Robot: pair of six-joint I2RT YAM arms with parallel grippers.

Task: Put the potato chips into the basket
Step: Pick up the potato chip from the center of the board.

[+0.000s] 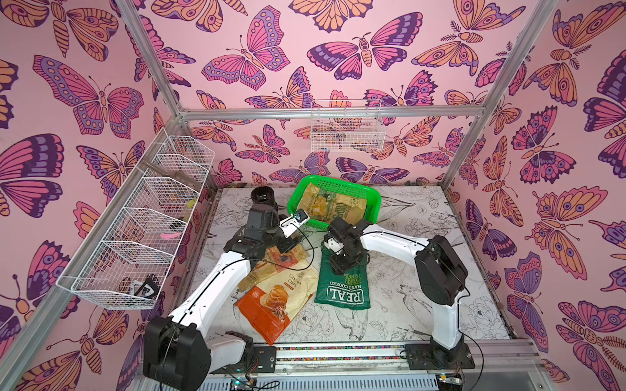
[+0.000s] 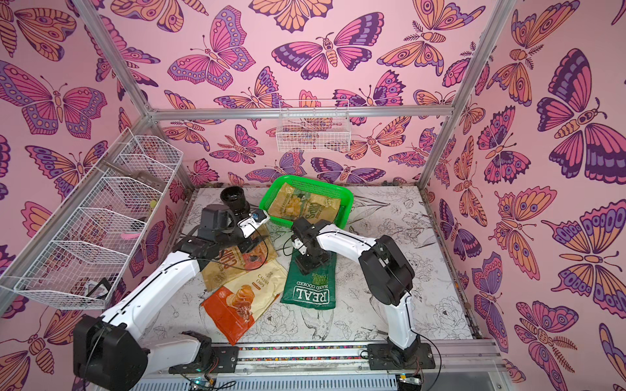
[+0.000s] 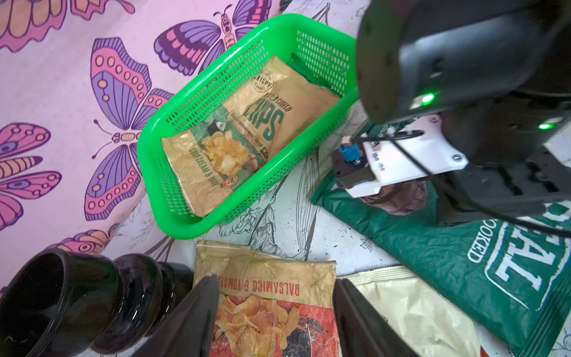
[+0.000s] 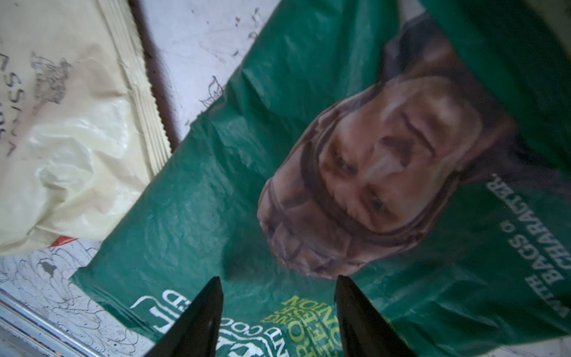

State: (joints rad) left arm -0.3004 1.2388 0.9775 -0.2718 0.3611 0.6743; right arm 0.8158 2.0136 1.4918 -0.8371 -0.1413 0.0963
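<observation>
We count one bag home: the tan-green bag lies inside the green basket at the far side of the worktop, its length along the basket's. Three more lie flat in front of it. The left end effector has its jaws apart well above the tan-orange bag near its far end. The right end effector stands apart too, over the dark green REAL bag, gripping nothing.

What worries us most is the film: flat and crinkly, it gives the jaws little to bite, so they may close on a thin fold that slips, or skate over it. The tan-orange bag overlaps the Cassava Chips bag, so lifting one may drag the other. The two end effectors sit near each other in front of the basket; moving together they could clash or shove the light basket. The black vase just beside the left end effector could be knocked.

The REAL bag's long axis runs from the robot toward the basket, its logo end nearest the robot. The tan-orange bag slants, far end toward the basket
</observation>
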